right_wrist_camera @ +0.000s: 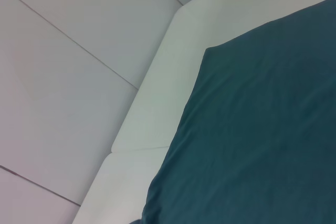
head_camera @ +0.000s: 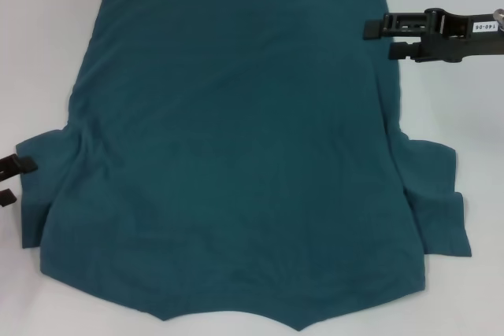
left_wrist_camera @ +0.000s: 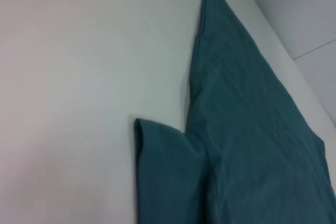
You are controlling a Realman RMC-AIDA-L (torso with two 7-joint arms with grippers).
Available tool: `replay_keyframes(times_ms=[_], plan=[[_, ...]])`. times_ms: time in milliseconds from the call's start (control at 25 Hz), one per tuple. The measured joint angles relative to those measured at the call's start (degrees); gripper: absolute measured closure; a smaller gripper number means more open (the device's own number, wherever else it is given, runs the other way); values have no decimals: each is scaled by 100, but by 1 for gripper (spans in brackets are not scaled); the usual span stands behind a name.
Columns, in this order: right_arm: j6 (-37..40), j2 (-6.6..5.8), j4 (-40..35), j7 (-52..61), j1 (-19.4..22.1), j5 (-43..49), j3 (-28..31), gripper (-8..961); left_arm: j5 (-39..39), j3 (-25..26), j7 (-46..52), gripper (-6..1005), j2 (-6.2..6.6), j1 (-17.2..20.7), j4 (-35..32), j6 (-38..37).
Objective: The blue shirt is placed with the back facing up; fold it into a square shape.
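Right gripper [head_camera: 391, 38], fingers apart and empty, at upper right over shirt [head_camera: 236, 147] spread flat mid-frame on table [head_camera: 47, 21]; left gripper [head_camera: 17, 181], parted, at left sleeve; risk: grabbing one layer, skewing the fold.

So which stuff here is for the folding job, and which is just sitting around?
For the job:
- blue shirt, spread flat, plain side up
- left gripper, open, beside one sleeve
- right gripper, open, at the shirt's far side edge

Just there:
- white table underneath
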State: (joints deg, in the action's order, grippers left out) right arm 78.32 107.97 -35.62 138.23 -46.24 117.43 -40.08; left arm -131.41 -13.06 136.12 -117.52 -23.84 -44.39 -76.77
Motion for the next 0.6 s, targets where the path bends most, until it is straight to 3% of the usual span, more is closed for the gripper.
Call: replay_keyframes(times_ms=[600], plan=[[-1,-13,2,2,6,-1,0,30,-43,-16,-1,140,-2,-17,324,195]])
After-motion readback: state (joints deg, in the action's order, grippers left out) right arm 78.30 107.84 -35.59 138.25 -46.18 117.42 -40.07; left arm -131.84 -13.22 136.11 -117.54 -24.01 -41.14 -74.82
